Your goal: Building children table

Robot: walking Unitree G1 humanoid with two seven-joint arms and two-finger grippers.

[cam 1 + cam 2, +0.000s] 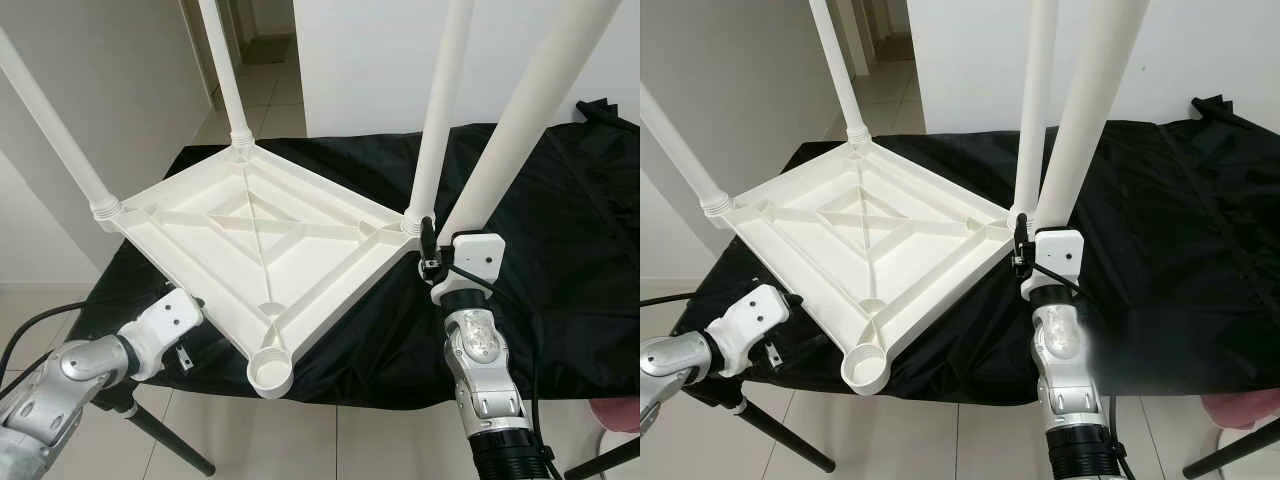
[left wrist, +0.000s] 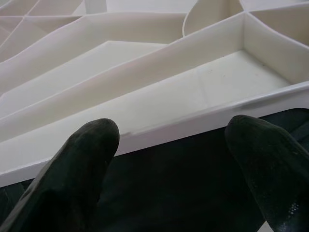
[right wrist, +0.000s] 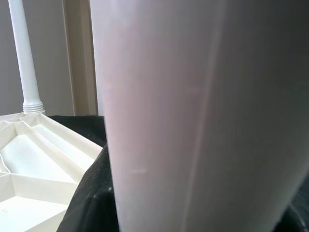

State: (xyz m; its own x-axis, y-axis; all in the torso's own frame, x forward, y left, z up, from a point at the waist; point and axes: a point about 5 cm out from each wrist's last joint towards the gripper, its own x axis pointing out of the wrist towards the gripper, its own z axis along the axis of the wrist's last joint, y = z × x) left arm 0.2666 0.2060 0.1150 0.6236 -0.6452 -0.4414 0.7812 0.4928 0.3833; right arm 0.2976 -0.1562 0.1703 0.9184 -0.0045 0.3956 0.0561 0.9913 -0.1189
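Black cloth draped over a work surface on dark angled legs, standing on pale tiled floor; white wall behind, an open doorway at far left, and a pink object low at the right edge.

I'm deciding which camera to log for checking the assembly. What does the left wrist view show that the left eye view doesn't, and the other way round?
Left wrist view: the left gripper's black fingers, open, at the tabletop's rim, over the black cloth.

Left eye view: three legs screwed in, the empty fourth socket, and the right gripper with the loose leg.

Both: the upturned tabletop's ribbed underside on the cloth.
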